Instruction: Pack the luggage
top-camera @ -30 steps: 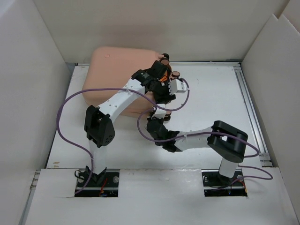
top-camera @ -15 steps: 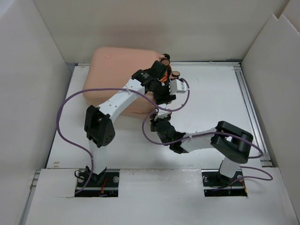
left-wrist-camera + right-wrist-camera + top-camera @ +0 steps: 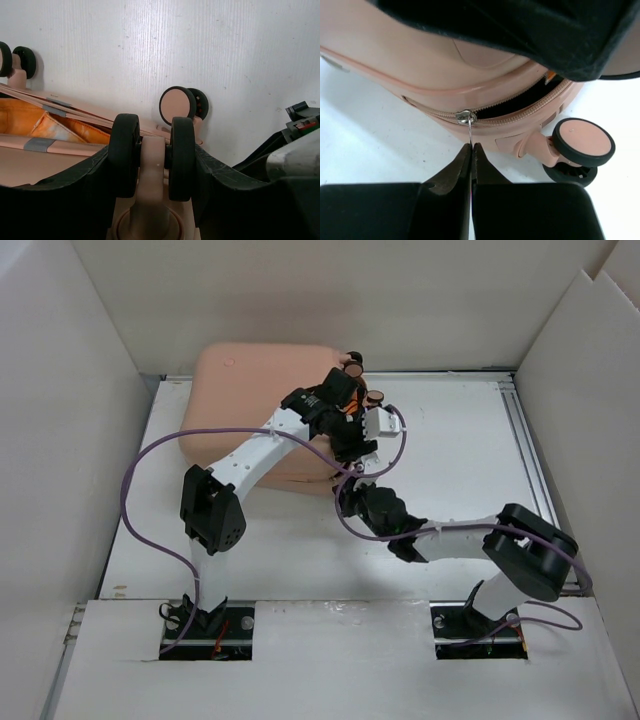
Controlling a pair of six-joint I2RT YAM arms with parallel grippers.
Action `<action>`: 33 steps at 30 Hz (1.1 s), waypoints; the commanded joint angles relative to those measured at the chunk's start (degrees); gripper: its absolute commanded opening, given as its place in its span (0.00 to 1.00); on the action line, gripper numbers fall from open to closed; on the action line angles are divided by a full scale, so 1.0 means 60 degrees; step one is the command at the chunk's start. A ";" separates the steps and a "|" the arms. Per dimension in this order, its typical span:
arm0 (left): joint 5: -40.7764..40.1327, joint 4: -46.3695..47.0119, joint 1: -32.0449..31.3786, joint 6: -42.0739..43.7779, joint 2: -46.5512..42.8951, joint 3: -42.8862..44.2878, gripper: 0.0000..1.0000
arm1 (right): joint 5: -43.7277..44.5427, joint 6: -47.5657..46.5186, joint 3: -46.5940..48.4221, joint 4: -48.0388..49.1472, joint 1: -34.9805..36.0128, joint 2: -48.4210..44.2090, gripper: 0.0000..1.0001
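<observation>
Right wrist view: what was the right claw doing?

It was clenched on the thin metal zip tab, its fingertips pressed together with the tab between them. The slider sat just beyond the tips, on the seam of the pink suitcase.

Was the zip done up?

Only on one side of that claw. Toward the corner wheel the seam gaped, with black lining and a scrap of orange showing.

And the left claw?

In its own wrist view it was grasping a twin wheel of the suitcase. One finger lay against each black tyre, with the pink stem between them. Past the tips stood a far wheel. Off to one side, orange cloth showed in the slit between the shells.

Where was the suitcase overall?

In the top external view it lay flat on the white worktop, stretching away from the left claw toward the far left corner. Both claws met at its wheeled end. The right one was just nearer the arm bases than the left, low at the near corner of the case.
</observation>
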 commanded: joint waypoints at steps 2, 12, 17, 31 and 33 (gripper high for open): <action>0.0439 -0.0048 0.0135 -0.0058 -0.0628 0.0689 0.00 | -0.0252 -0.0044 -0.0143 0.0843 -0.1088 -0.0422 0.00; 0.0439 -0.0239 0.0135 0.0030 -0.0994 0.0308 0.00 | -0.1746 0.0953 -0.1198 0.2365 -0.2481 -0.0393 0.00; 0.0643 -0.0926 0.0135 0.0366 -0.1082 0.0308 0.00 | -0.2564 0.1042 -0.0863 0.2543 -0.3197 -0.0099 0.00; 0.1230 -0.3036 0.0135 0.2136 -0.1360 -0.0555 0.00 | -0.5628 0.0077 0.1451 0.2163 -0.5456 0.1819 0.00; 0.1128 -0.3314 0.0048 0.2401 -0.1360 -0.0979 0.00 | -0.5526 -0.0013 0.1657 0.2029 -0.5455 0.1907 0.00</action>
